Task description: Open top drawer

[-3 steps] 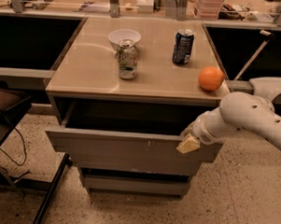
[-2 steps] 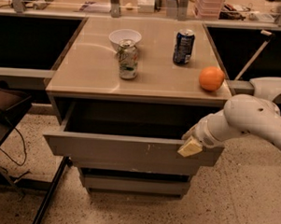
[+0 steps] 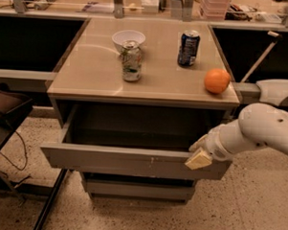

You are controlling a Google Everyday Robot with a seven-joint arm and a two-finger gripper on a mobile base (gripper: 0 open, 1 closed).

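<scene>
The top drawer (image 3: 132, 160) is a wide grey handleless front with small whitish scuffs right of centre. It stands pulled out from the cabinet, its dark inside showing. My gripper (image 3: 198, 156) is at the right end of the drawer front's top edge, at the end of the white arm (image 3: 258, 131) that reaches in from the right. A cream-coloured finger pad (image 3: 198, 160) lies against the front.
On the tan counter top (image 3: 88, 76) stand a white bowl (image 3: 128, 38), a silver-green can (image 3: 131, 61), a blue can (image 3: 188, 48) and an orange (image 3: 217, 81) near the right front corner. A narrower lower drawer front (image 3: 138, 188) shows beneath. A dark stand (image 3: 5, 115) is at left.
The top drawer has slid further out toward the camera, and my gripper has moved with it, forward.
</scene>
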